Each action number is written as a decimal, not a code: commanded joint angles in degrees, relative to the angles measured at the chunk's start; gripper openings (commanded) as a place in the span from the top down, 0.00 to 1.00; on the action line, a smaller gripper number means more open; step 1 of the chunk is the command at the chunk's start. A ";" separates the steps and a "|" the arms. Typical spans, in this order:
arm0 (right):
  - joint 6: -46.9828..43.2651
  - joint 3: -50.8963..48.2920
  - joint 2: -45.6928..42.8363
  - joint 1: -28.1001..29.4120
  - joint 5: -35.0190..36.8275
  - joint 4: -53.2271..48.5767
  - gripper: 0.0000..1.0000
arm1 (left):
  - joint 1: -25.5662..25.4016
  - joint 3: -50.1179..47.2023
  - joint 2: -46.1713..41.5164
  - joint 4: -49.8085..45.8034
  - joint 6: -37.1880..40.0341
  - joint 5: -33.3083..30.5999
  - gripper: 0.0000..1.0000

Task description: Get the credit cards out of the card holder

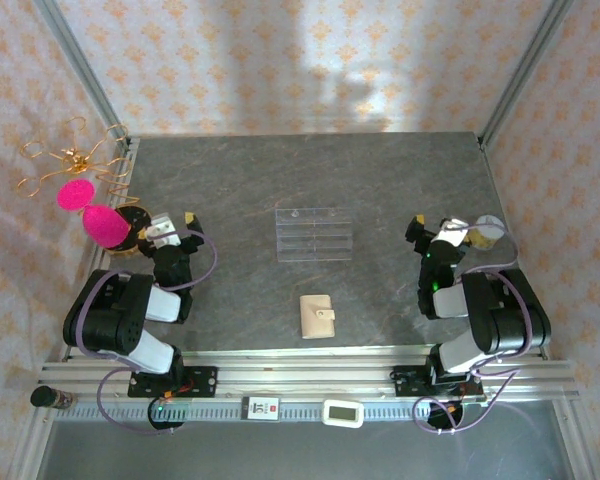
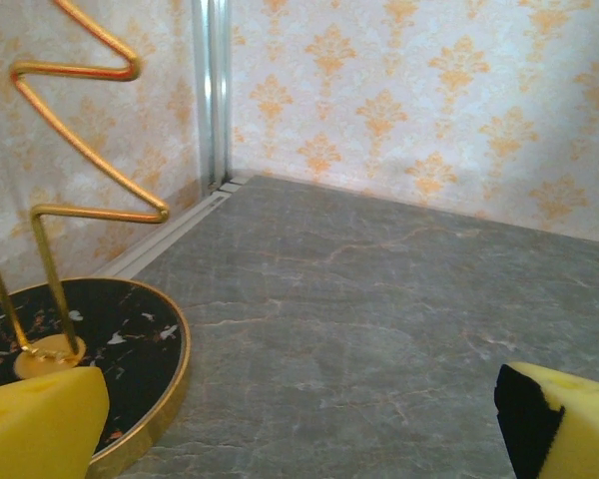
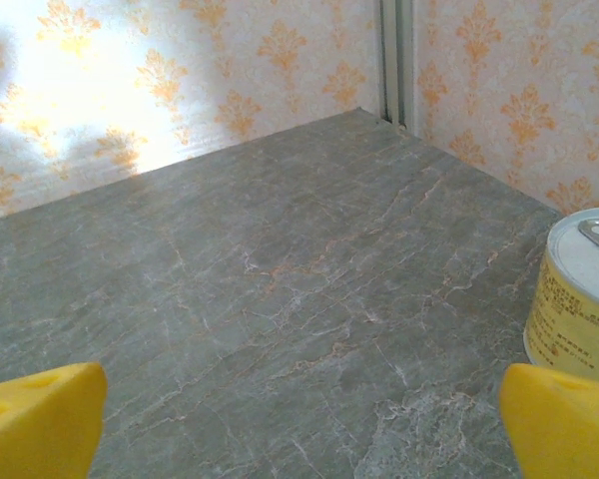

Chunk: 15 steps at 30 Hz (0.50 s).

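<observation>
step: approach card holder (shut, cards hidden) | where: centre, near front edge of worktop | left pincer: wide, empty | right pincer: wide, empty | advice: pin one side, unsnap tab first

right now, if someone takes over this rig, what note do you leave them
Left gripper open and empty, by the gold stand.
Right gripper open and empty, beside the can.
Wallet lies closed near the front edge, midway between the arms, untouched.
Done: nothing yet.
Left: open the wallet, pull out the cards.
</observation>
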 commanded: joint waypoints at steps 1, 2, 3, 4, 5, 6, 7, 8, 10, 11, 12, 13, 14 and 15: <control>0.77 8.06 -4.73 -0.36 2.69 -14.60 0.00 | -2.72 2.63 -6.05 -7.02 3.33 -1.09 0.01; 1.11 9.93 -5.26 -0.39 2.20 -17.53 0.00 | -3.51 4.10 -7.68 -11.18 3.85 -1.61 0.01; 2.18 11.26 -5.95 -0.32 2.33 -20.83 0.00 | -4.27 5.80 -9.25 -15.53 3.91 -2.68 0.01; 3.60 12.06 -6.82 -0.32 2.36 -22.63 0.00 | -4.77 7.42 -10.50 -19.05 3.29 -3.42 0.01; 4.59 12.61 -7.99 -0.06 2.78 -24.18 0.00 | -5.06 8.81 -11.87 -22.46 1.63 -4.08 0.01; 5.19 12.76 -9.41 0.74 4.93 -24.74 0.00 | -5.41 10.01 -13.55 -25.48 0.11 -4.01 0.01; 5.56 12.76 -10.38 1.83 7.37 -24.89 0.00 | -6.07 10.55 -14.93 -27.10 -0.57 -3.95 0.01; 6.73 13.01 -11.53 2.79 10.37 -25.48 0.00 | -7.03 10.68 -16.77 -27.85 -0.99 -4.42 0.01; 15.74 14.07 -13.00 2.85 13.39 -29.36 0.00 | -10.04 10.39 -20.46 -27.87 -0.84 -8.78 0.01; 26.43 15.91 -13.46 2.18 15.73 -36.40 0.00 | -12.29 10.25 -22.63 -27.78 -0.74 -12.82 0.01; 41.21 19.31 -13.60 1.24 18.36 -48.46 0.00 | -14.57 10.32 -24.90 -28.18 -0.57 -16.44 0.01; 47.70 20.84 -13.25 -0.02 16.05 -54.73 0.00 | -16.25 10.24 -26.65 -28.42 0.06 -18.36 0.01; 43.33 19.92 -13.12 -0.98 9.33 -50.78 0.00 | -17.73 10.24 -28.66 -28.83 0.71 -19.36 0.01; 40.57 18.81 -13.25 -0.59 5.87 -47.43 0.01 | -18.55 10.37 -30.51 -29.79 0.84 -19.12 0.01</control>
